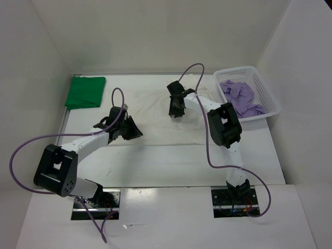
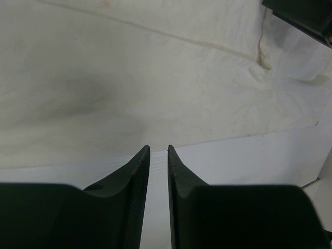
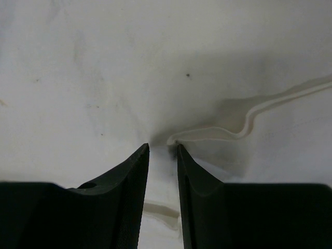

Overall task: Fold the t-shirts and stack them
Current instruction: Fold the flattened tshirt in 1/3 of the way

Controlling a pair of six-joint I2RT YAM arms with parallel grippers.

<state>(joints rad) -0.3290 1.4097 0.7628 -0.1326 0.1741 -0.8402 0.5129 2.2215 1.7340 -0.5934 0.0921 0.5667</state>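
- Black plastic fingers of the right tool [image 3: 162, 146] stand a little apart, with white cloth puckered up at their tips. I cannot tell whether they pinch it or only straddle it.
- That cloth is the white shirt [image 1: 150, 106], spread mostly flat across the middle of the tabletop [image 1: 171, 161]. Its curled hem lies just beside the right tool's tips.
- The left tool [image 2: 158, 148] is barely parted and empty. It hangs over the white shirt, just inside its near edge.
- The green shirt [image 1: 85, 92] lies folded in a neat square at the far left corner.
- The purple shirt [image 1: 241, 96] sits crumpled in a white basket [image 1: 268, 91] at the far right.
- Progress, as I judge it: one of the three shirts is folded, the white one is barely begun, the purple one is untouched, and no stack exists yet.
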